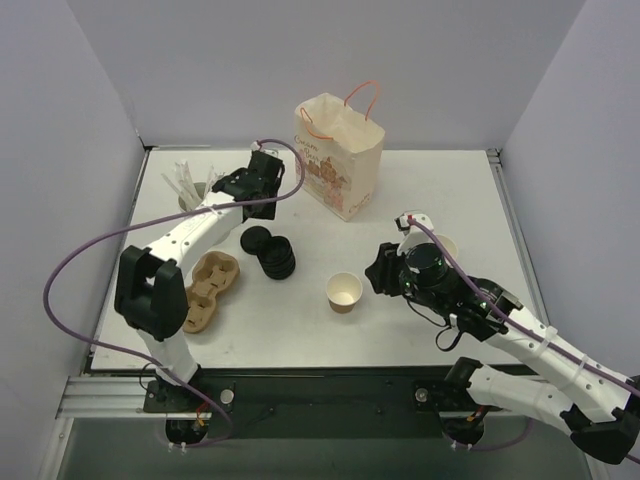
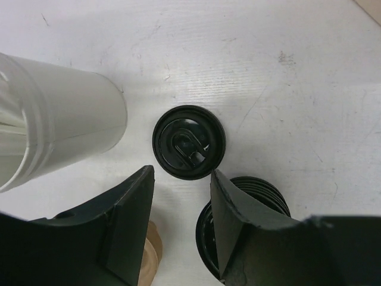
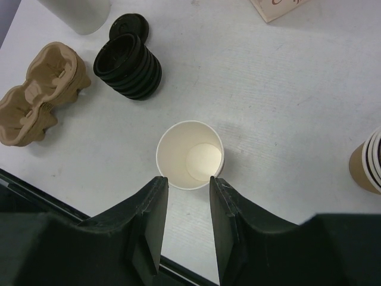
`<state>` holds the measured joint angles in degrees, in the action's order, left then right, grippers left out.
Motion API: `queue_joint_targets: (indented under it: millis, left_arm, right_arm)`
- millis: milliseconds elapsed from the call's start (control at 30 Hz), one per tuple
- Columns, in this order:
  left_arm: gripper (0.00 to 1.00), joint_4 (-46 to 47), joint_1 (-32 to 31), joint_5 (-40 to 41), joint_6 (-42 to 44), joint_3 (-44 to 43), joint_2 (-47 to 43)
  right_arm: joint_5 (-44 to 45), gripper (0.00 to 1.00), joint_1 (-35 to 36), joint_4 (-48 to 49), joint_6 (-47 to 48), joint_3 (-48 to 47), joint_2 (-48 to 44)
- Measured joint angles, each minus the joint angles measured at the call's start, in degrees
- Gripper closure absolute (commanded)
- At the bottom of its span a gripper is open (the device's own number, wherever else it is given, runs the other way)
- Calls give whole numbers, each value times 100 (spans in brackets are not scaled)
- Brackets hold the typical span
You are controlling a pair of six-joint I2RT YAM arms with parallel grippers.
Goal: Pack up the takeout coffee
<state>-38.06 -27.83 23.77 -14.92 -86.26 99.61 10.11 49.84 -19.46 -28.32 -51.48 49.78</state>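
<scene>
No lidded takeout coffee shows in any view. A lidless brown paper cup (image 1: 344, 292) with a white inside (image 3: 189, 155) stands upright mid-table. My right gripper (image 3: 187, 180) hovers just short of its rim, open with nothing between its fingers (image 1: 375, 272). A single black lid (image 2: 189, 142) lies flat on the table (image 1: 256, 238). My left gripper (image 2: 181, 173) hangs high above it, open and empty (image 1: 258, 190). A stack of black lids (image 2: 262, 190) sits beside the single lid (image 1: 273, 257).
A printed paper bag (image 1: 340, 155) with orange handles stands open at the back. A pulp cup carrier (image 1: 210, 288) lies at the left. A white container (image 1: 190, 190) holds stirrers at the back left. Stacked brown cups (image 3: 369, 161) stand at the right, behind my right arm.
</scene>
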Motion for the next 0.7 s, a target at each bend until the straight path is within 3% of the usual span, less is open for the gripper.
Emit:
queue_joint_targets:
  millis: [200, 700]
  left_arm:
    - [48, -153, 144, -297, 192, -232, 614]
    - [50, -175, 304, -1014, 1058, -236, 1178]
  right_arm:
    - [44, 65, 50, -160, 42, 0, -203]
    - [116, 65, 50, -284, 214, 0, -267]
